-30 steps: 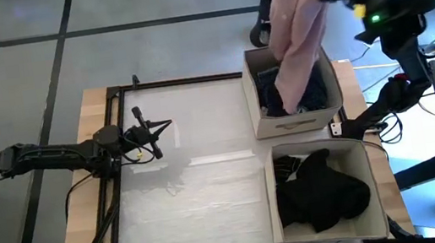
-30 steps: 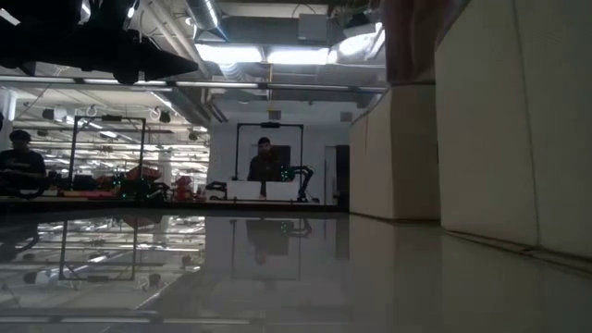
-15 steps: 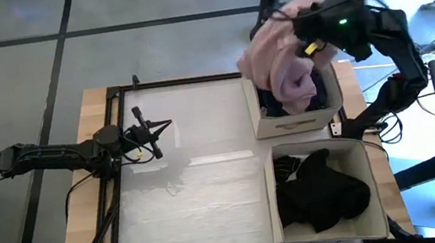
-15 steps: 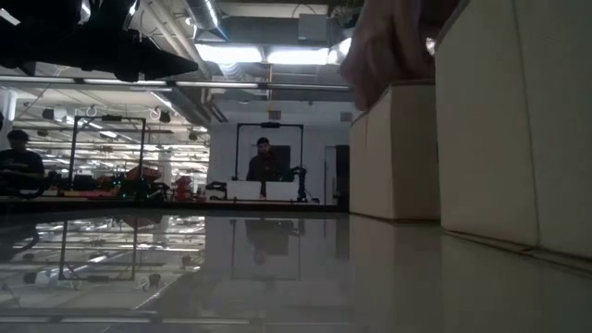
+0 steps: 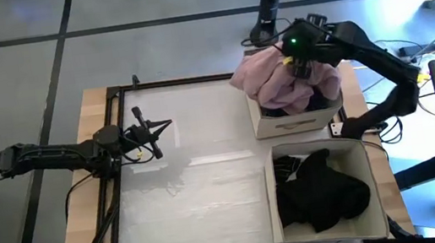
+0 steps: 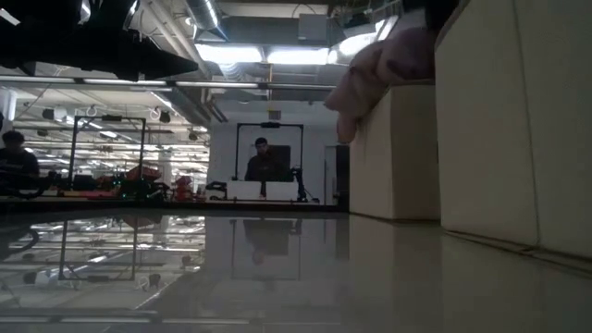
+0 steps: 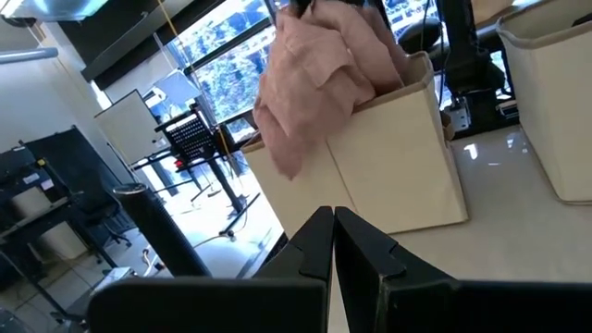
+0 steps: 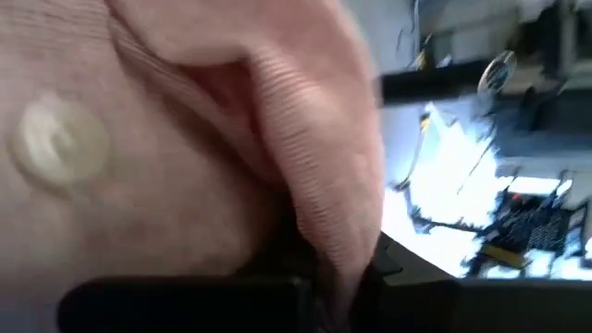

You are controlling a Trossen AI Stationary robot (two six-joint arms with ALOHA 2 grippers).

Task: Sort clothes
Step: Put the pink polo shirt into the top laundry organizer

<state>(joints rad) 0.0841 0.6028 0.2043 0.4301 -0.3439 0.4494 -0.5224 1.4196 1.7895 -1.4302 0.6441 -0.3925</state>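
Pinching a ridge of ribbed pink cloth, the right gripper [image 5: 302, 65] is seen in the right wrist view with its dark fingers [image 8: 185, 296] closed on a fold of the soft pink garment [image 5: 284, 80], a pale round button lying nearby on the fabric. From the high view the gripper is placed over the far beige cardboard box [image 5: 296, 119], which stands at the far right corner of the table [image 5: 201, 183]. The garment is heaped across the box's open top, and one lobe is draped over the box's left rim, as is also shown in the low view [image 6: 384, 69] and the left wrist view [image 7: 319, 79]. Dark blue cloth [image 5: 284, 112] is glimpsed beneath it inside the box. In the near beige cardboard box [image 5: 328, 229], at the near right corner, a crumpled black garment [image 5: 321, 192] is held.

The pink piece is judged to be light, limp and without stiffness: it will sag and trail from any single hold, and it is unlikely to be damaged. A bunched fold near its middle is judged the best place to be taken, so that less cloth hangs free to catch on the rim.

The left gripper [image 5: 158, 134] is parked near the table's far left corner, its fingers pressed together on nothing
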